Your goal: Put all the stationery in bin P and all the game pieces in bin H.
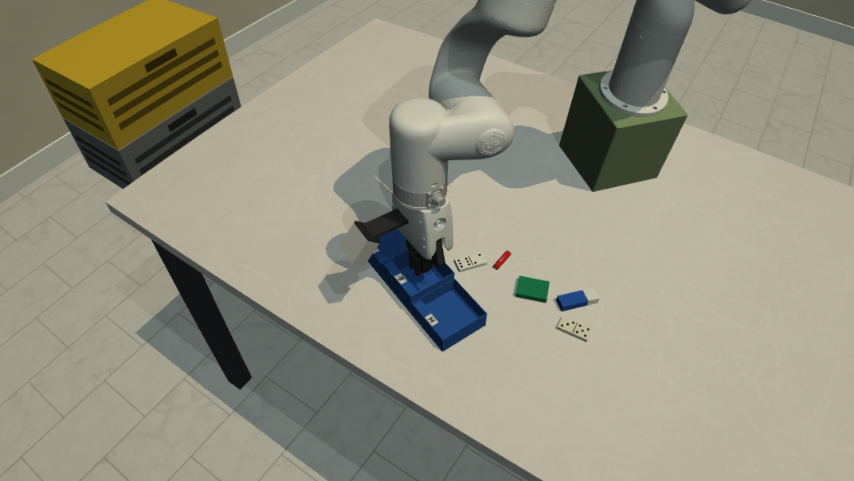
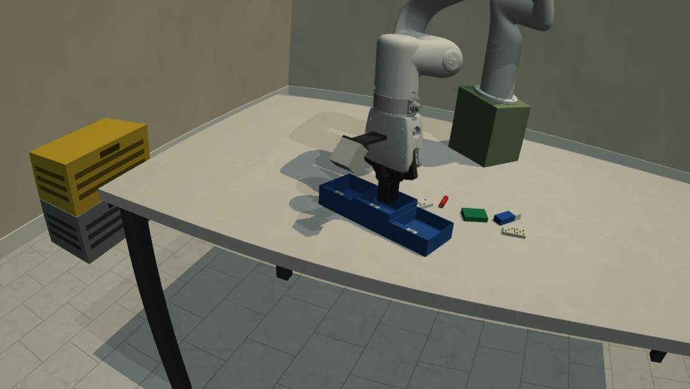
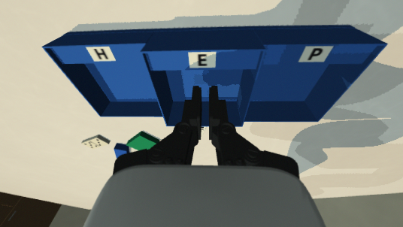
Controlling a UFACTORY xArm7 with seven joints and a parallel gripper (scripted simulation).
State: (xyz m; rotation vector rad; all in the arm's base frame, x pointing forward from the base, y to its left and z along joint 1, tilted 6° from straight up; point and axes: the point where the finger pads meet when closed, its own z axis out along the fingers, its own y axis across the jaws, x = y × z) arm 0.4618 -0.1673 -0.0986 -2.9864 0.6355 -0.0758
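Note:
Three joined blue bins stand near the table's front edge, marked H (image 3: 109, 79), E (image 3: 203, 80) and P (image 3: 301, 80). All three look empty. My gripper (image 3: 205, 98) is slightly open with nothing between the fingers. Its tips (image 1: 421, 265) reach down into the middle bin E. To the right of the bins lie a domino (image 1: 469, 261), a small red stick (image 1: 502, 259), a green block (image 1: 532, 288), a blue-and-white eraser (image 1: 577, 299) and a second domino (image 1: 573, 328).
The arm's green pedestal (image 1: 621, 131) stands at the back right. A yellow crate on a grey one (image 1: 137, 89) stands on the floor beyond the table's left edge. The bins lie close to the front edge (image 1: 334, 352).

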